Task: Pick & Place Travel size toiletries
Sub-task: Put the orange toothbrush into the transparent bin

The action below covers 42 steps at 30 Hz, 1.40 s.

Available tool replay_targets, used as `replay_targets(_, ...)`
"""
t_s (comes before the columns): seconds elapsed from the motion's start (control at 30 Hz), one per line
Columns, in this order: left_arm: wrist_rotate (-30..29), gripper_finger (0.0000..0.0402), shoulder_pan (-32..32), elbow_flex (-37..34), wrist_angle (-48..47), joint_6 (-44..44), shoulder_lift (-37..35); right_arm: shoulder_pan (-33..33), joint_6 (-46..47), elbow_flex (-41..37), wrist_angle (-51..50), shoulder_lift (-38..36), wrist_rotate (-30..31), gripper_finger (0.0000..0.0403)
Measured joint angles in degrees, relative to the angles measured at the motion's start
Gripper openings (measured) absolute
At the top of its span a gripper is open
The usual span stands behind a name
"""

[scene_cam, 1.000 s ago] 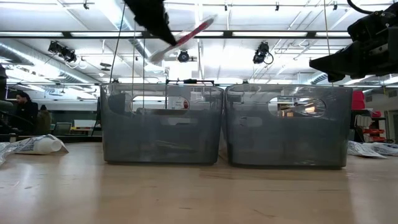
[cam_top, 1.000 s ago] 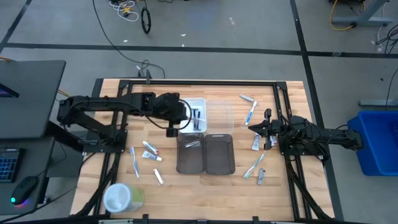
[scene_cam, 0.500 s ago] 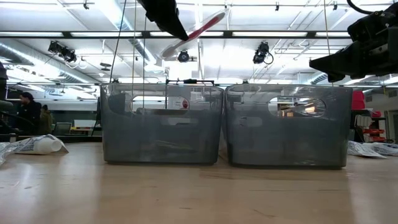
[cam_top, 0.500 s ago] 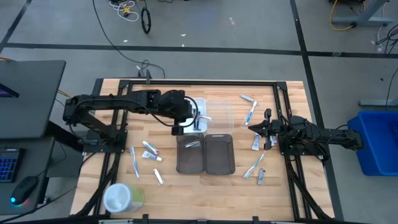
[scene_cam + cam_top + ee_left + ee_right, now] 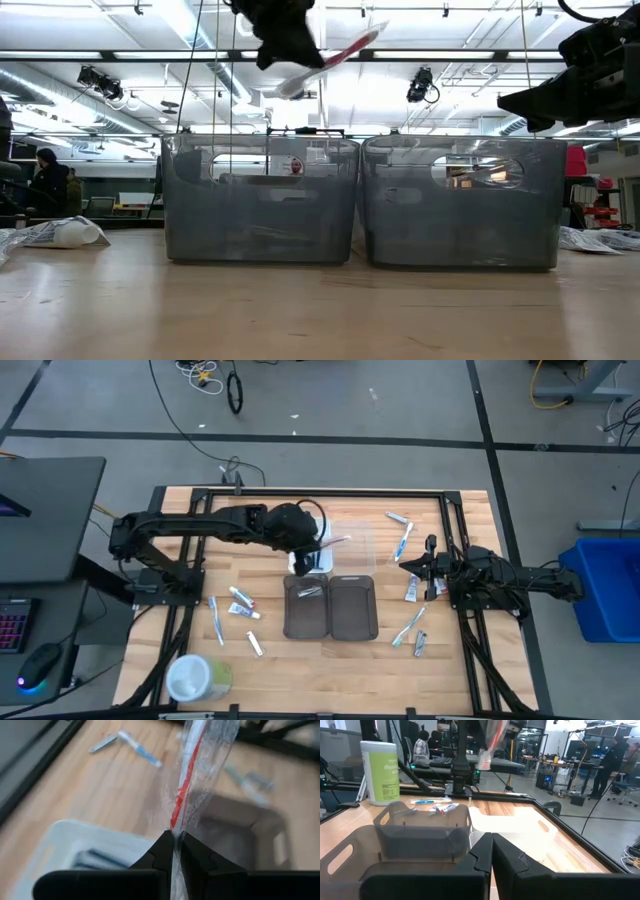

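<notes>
Just left of centre in the high view, the left pincer (image 5: pixel 303 545) hangs over the white tray (image 5: pixel 322 526), closed on 1 wrapped toothbrush (image 5: pixel 333 543) with a red handle. In the left wrist view that toothbrush (image 5: pixel 192 775) runs straight out from the clamped fingertips, still in its clear wrapper. Its long axis lies nearly level across the frame, pointing rightward from the pincer toward the clear tray (image 5: pixel 362 550). Directly below in the frame sit 2 grey trays (image 5: pixel 330 606) side by side; the left one already holds an item. My reading is that the drop depends on which tray lies under the free tip, and the tip already overhangs the boundary between white and clear. Further right, the right pincer (image 5: pixel 404 561) waits closed and empty at the middle right of the table (image 5: pixel 270 660), beside loose tubes (image 5: pixel 411 591). The left arm is plainly the one nearer.
</notes>
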Motion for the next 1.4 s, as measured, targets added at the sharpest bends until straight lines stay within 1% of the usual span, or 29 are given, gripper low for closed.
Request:
replay_targets(0.13,2.61,0.0031,0.49,0.04,3.61,-5.29,1.06,0.00,0.00,0.00,0.03,0.00,-0.09,0.0014)
replay_targets(0.17,3.08,0.0031,0.71,-0.06,3.26,-5.72,1.13,0.00,0.00,0.00,0.16,0.13,-0.06,0.0014)
replay_targets(0.27,3.77,0.0031,0.75,0.10,4.87,-6.11,1.54,-0.01,0.01,0.00,0.00,0.23,-0.07,0.0013)
replay_targets(0.37,4.22,0.0031,0.77,-0.11,3.74,-6.86,1.85,0.00,0.00,0.00,0.00,0.36,0.02,0.0014)
replay_targets(0.63,4.16,0.0032,1.24,-0.04,5.04,-7.02,1.78,0.00,0.00,0.00,-0.05,0.36,0.00,0.0014)
replay_targets(0.97,5.37,0.0032,4.99,0.13,5.19,-9.60,1.78,-0.01,0.00,0.00,-0.09,0.36,0.02,0.0013)
replay_targets(1.13,5.44,0.0032,7.89,2.65,4.97,-9.14,2.80,-0.02,0.00,0.00,-0.09,0.36,0.00,0.0014)
replay_targets(1.2,6.43,0.0032,9.27,3.95,2.63,-9.08,3.84,0.00,0.00,0.00,-0.11,0.36,0.04,0.0013)
replay_targets(1.4,9.11,0.0032,11.44,8.12,2.13,-8.29,7.10,0.00,0.01,0.00,-0.05,0.36,0.00,0.0014)
